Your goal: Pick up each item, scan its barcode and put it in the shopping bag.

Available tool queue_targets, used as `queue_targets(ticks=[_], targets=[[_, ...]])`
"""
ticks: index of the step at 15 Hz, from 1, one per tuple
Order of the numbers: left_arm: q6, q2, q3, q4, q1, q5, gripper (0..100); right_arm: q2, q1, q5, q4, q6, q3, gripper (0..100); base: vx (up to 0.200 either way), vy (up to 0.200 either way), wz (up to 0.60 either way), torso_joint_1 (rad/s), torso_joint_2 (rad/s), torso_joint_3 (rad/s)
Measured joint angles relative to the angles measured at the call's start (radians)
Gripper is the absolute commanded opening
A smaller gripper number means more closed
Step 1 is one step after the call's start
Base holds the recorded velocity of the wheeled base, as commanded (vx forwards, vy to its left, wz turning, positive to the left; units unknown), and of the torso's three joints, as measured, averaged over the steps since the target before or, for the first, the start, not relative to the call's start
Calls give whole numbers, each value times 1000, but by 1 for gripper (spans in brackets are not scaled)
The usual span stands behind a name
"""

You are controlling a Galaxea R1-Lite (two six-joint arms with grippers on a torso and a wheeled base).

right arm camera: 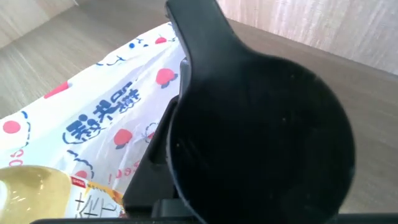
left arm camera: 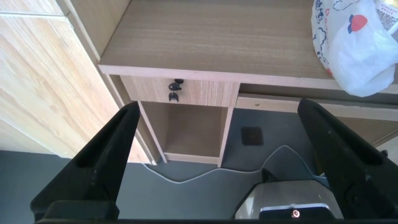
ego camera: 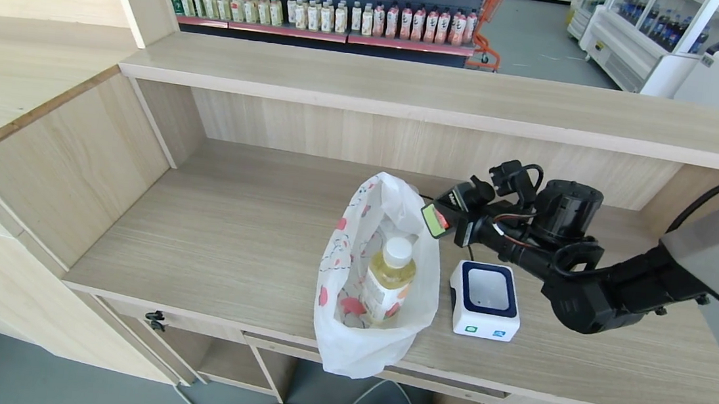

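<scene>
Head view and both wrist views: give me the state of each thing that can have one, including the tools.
shopping bag: open, upright on the counter.
bottle: upright inside the shopping bag, capped.
scanner: flat on the counter, window up, uncovered.
dark item: held off the counter, beside the bag's mouth.
right tool: shut on the dark item.
left tool: open, empty.
</scene>
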Motion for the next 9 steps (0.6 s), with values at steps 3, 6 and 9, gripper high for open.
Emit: queue_targets(ticks=[3,6,9], targets=[[0,0,0,0,0,0,100,29,2,10,-29,-5,3,0,0,0,0,0,0,0],[0,0,0,0,0,0,100,61,15,34,-54,-31,10,0,0,0,0,0,0,0],[0,0,0,0,0,0,100,97,32,48,-76,-44,11,0,0,0,0,0,0,0]])
